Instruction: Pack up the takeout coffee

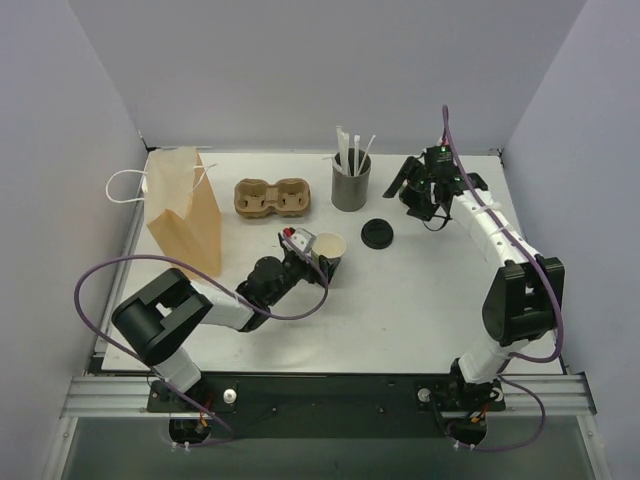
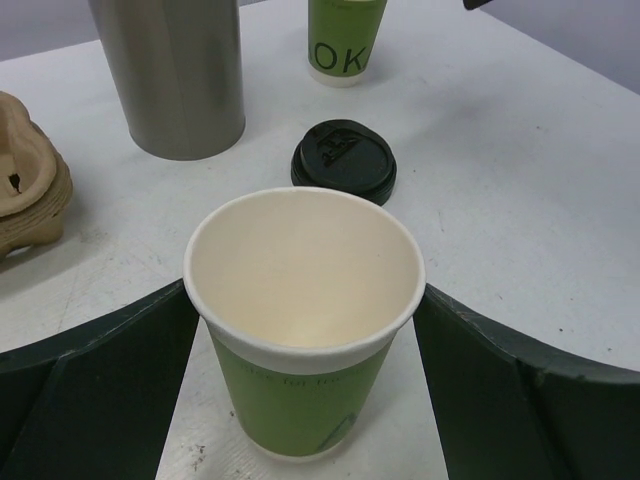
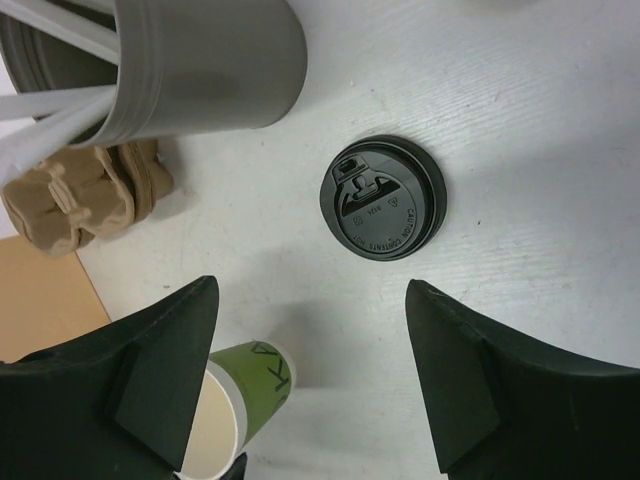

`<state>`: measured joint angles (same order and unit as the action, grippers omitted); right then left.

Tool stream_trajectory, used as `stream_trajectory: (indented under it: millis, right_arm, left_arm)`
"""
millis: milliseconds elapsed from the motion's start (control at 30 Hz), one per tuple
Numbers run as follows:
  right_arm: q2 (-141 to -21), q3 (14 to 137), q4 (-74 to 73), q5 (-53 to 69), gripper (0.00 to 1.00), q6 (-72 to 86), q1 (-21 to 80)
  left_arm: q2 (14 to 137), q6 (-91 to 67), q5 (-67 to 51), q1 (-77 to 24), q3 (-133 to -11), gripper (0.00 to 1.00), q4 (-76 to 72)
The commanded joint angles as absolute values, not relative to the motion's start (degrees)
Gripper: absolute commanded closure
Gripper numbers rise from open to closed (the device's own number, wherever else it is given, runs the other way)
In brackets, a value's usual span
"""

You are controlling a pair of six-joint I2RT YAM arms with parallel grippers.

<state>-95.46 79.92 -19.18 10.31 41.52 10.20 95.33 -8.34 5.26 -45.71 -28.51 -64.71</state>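
Note:
A lidless green paper cup (image 2: 300,400) with a cream inside stands between the fingers of my left gripper (image 2: 307,300), which is open, its fingers close beside the rim. This cup also shows in the top view (image 1: 329,247) and in the right wrist view (image 3: 250,385). A loose black lid (image 1: 377,233) lies flat on the table to its right. A second green cup (image 2: 345,40) stands beyond the lid; its top is cut off, so I cannot tell whether it has a lid. My right gripper (image 1: 420,200) is open and empty, above the table near the lid (image 3: 385,200).
A grey straw holder (image 1: 351,185) with straws stands behind the lid. A brown cup carrier (image 1: 272,197) lies to its left. A brown paper bag (image 1: 187,210) with white handles stands at the left. Grey walls close in the table.

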Motion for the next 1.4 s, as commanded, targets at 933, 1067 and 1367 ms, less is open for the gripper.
stream_trajectory:
  millis: [933, 1067, 1367]
  right_arm:
    - [-101.0, 86.7, -30.0, 3.3, 0.20, 29.6, 20.9]
    - [-103.1, 88.8, -31.5, 2.5, 0.16, 28.6, 19.8]
    - [-110.9, 93.9, -32.9, 2.0, 0.07, 23.8, 17.8]
  left_arm:
    - [70.4, -24.4, 24.0, -45.0, -40.4, 0.03, -16.0]
    - [70.3, -28.4, 29.4, -41.8, -48.9, 0.02, 1.9]
    - [71.0, -35.2, 14.5, -29.3, -53.3, 0.03, 16.9]
